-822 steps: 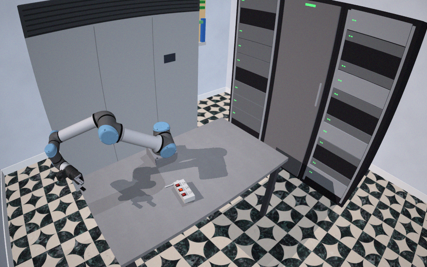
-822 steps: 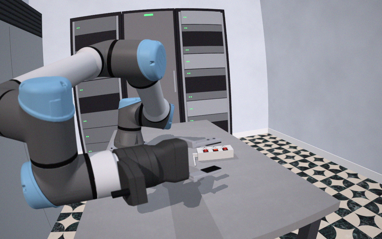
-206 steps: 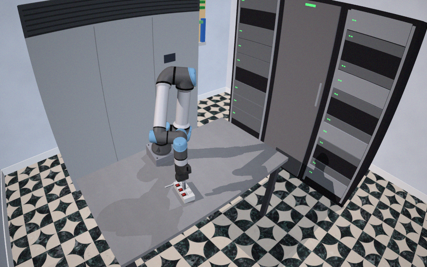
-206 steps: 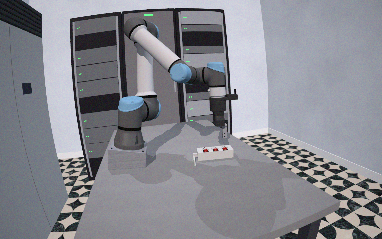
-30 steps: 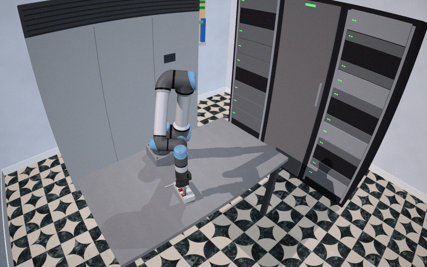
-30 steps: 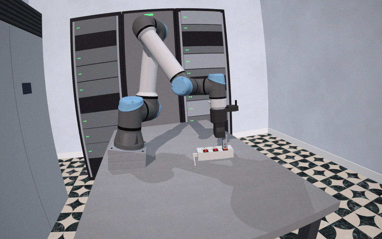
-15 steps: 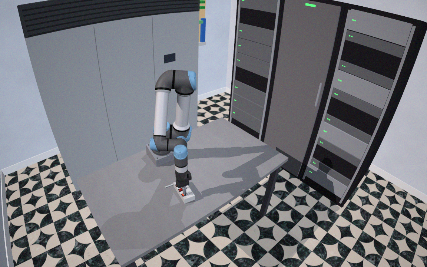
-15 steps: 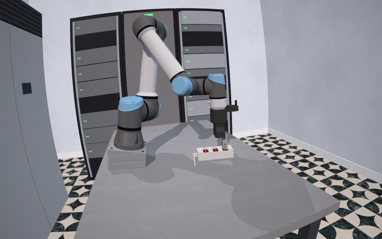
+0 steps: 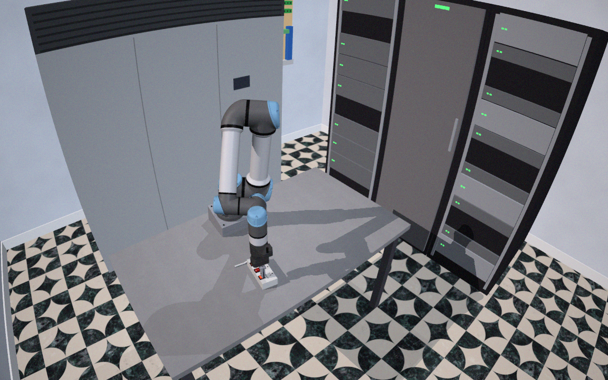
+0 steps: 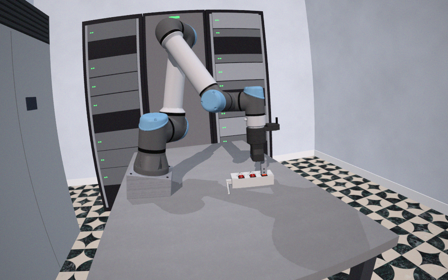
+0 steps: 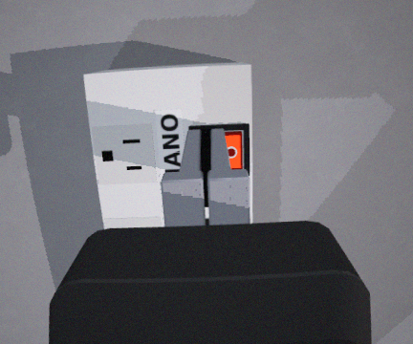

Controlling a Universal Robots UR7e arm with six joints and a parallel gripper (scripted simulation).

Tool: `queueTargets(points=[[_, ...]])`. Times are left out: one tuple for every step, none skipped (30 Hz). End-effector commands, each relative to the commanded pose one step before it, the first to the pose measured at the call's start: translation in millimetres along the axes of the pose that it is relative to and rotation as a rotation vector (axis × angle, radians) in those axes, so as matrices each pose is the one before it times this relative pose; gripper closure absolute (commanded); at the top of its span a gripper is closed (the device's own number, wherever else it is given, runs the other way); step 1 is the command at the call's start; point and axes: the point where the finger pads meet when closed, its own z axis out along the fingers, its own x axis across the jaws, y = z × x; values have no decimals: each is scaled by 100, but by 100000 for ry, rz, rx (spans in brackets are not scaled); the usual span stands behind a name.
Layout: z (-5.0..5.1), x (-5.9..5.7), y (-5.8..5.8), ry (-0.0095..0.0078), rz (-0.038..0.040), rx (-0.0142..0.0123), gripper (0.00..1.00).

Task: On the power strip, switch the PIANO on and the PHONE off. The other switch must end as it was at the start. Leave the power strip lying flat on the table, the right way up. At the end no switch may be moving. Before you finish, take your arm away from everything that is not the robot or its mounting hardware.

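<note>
Power strip (image 10: 252,179) flat on table (image 10: 218,223) | tool (image 10: 263,170) – fingers together, empty – tips on PIANO switch (image 11: 232,149)

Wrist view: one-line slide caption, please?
Shut hand poised over the lit orange PIANO switch on the white power strip.

The closed black pincer (image 10: 263,169) stands upright on the right-end red switch (image 11: 233,151) of the flat white power strip (image 10: 251,181). Grey table (image 10: 218,226) around the strip lies open; the arm's grey pedestal (image 10: 133,193) stands well apart at the left.
</note>
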Motion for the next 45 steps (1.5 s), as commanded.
queueTargets(points=[[107,-13,24,-143,48,-121,100],[0,0,0,0,0,0,100],[0,0,0,0,0,0,100],[0,0,0,0,0,0,100],[0,0,0,0,0,0,100],[0,0,0,0,0,0,100],[-3,0,0,0,0,0,100],[-16,0,0,0,0,0,100],[-40,0,0,0,0,0,100],[0,0,0,0,0,0,100],[0,0,0,0,0,0,100],[-72,0,0,0,0,0,100],[-107,0,0,0,0,0,100],[-144,0,0,0,0,0,100],[-181,0,0,0,0,0,100],[-217,0,0,0,0,0,100],[-247,0,1,0,0,0,100],[-273,0,-1,0,0,0,100],[-291,0,0,0,0,0,100],[-303,0,0,0,0,0,100],[-307,0,0,0,0,0,100],[-301,0,1,0,0,0,100],[-289,0,-1,0,0,0,100],[-267,0,0,0,0,0,100],[-238,0,0,0,0,0,100],[-203,0,0,0,0,0,100],[0,0,0,0,0,0,100],[0,0,0,0,0,0,100],[-164,0,-1,0,0,0,100],[-123,0,0,0,0,0,100],[-82,0,0,0,0,0,100],[-46,0,0,0,0,0,100],[-19,0,0,0,0,0,100],[-3,0,0,0,0,0,100],[0,0,0,0,0,0,100],[0,0,0,0,0,0,100],[0,0,0,0,0,0,100],[0,0,0,0,0,0,100],[0,0,0,0,0,0,100],[0,0,0,0,0,0,100],[0,0,0,0,0,0,100],[0,0,0,0,0,0,100],[0,0,0,0,0,0,100],[0,0,0,0,0,0,100],[0,0,0,0,0,0,100]])
